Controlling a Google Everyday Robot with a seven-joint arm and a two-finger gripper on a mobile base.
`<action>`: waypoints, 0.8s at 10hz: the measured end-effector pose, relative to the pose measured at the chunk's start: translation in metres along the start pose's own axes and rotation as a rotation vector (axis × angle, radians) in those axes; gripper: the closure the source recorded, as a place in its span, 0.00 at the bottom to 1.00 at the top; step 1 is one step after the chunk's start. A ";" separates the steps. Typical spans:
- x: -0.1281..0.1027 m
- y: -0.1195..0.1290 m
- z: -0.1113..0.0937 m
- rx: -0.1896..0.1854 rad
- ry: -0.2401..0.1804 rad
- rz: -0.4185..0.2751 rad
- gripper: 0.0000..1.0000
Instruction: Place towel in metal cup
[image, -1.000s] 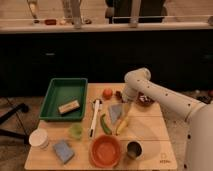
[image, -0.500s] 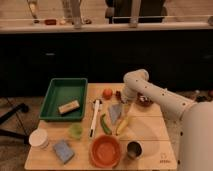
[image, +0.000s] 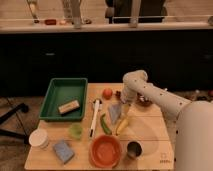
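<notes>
The light wooden table (image: 150, 131) in the lower middle carries a green rectangular plastic tray (image: 62, 91) at upper left, a grey-blue cloth towel (image: 115, 114) at centre beside the gripper (image: 125, 107), and a shiny metal cup (image: 133, 149), orange round bowl (image: 105, 151) and white round tub (image: 39, 137) along the bottom.

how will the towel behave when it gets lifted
Probably floppy: the towel lies flat and thin, so it should drape. Likely light, though it may nudge the banana beside it. The tool is over its far edge.
</notes>
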 end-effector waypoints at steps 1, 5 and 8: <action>0.001 0.002 -0.004 0.008 0.002 -0.015 0.20; -0.023 0.009 -0.010 0.057 -0.013 -0.218 0.20; -0.037 0.014 -0.002 0.052 -0.033 -0.378 0.20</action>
